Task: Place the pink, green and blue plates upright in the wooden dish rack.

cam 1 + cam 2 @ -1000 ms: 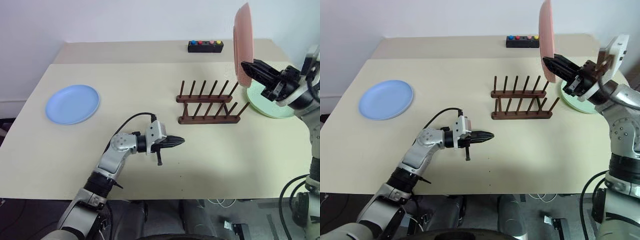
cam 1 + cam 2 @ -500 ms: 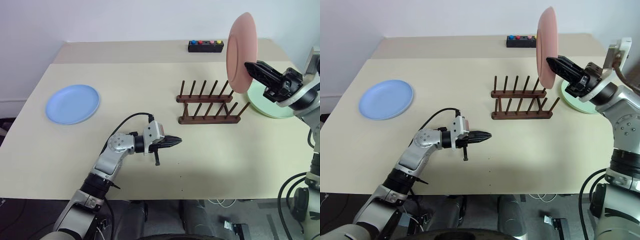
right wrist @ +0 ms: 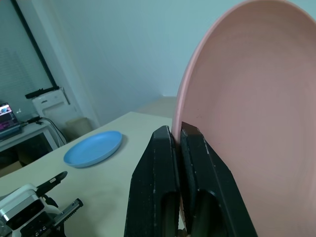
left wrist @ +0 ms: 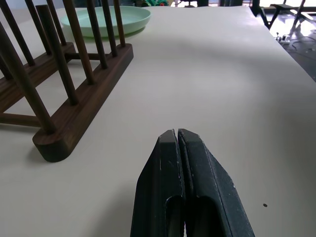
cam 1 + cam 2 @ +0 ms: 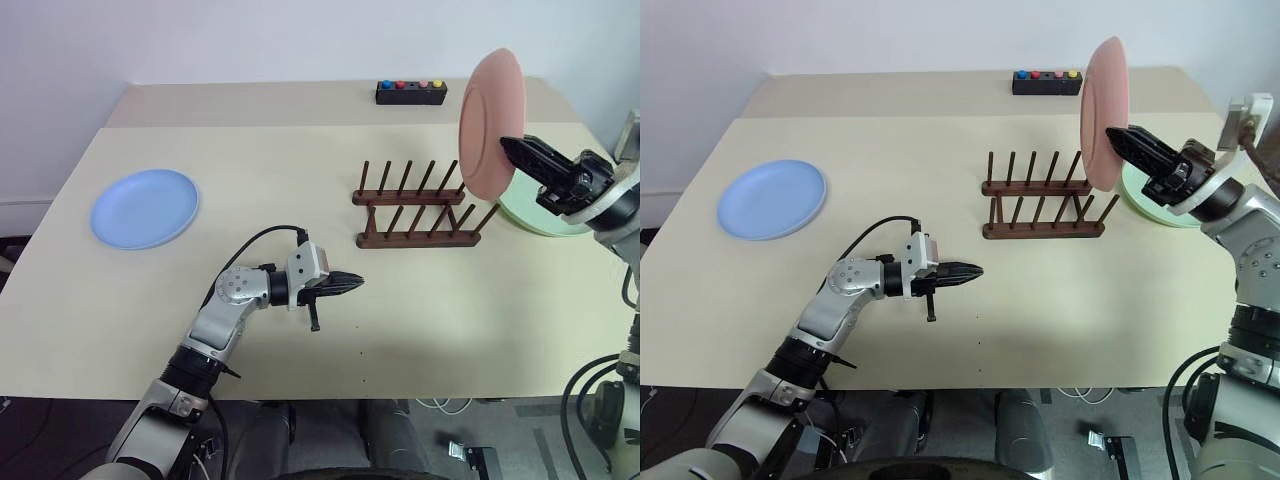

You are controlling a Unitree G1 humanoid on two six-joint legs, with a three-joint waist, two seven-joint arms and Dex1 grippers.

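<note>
Right gripper [image 5: 1118, 135] pinches pink plate [image 5: 490, 122] upright at two o'clock of wooden dish rack [image 5: 415, 208]; lower its rim squarely between pegs. Left gripper [image 5: 357, 282] is closed, empty.

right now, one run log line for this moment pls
right gripper: shut on pink plate, upright above wooden dish rack | left gripper: shut, empty | green plate, blue plate: flat on table

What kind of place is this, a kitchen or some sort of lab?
Most likely a robotics lab or test room, not a kitchen. A plain beige table against a bare wall holds only a wooden dish rack, plates and a black box with coloured buttons; the right wrist view shows office gear behind.
</note>
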